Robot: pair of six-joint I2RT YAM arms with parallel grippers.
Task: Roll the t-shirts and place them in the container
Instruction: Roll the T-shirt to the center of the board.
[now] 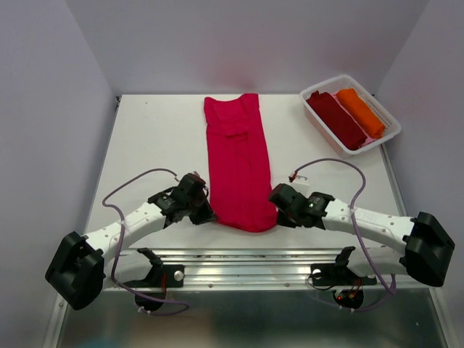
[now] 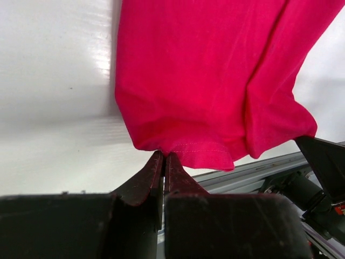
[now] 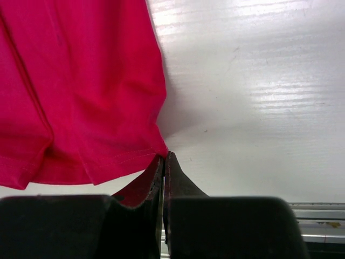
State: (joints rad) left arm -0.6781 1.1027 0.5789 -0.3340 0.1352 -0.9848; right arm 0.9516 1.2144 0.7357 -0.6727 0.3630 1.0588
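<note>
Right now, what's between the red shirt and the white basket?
Only bare table: the top view shows nothing between the red t-shirt and the basket.

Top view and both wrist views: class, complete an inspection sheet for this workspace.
Surface: white table, glossy.
Job's things: crimson t-shirt lies as a long strip; maroon t-shirt and orange t-shirt bundled in white basket.
Clutter: nothing seen.
Grippers: left gripper and right gripper each shut on the crimson t-shirt's near hem.
Cables: purple cables loop beside both arms.
Surroundings: pale walls on three sides.
</note>
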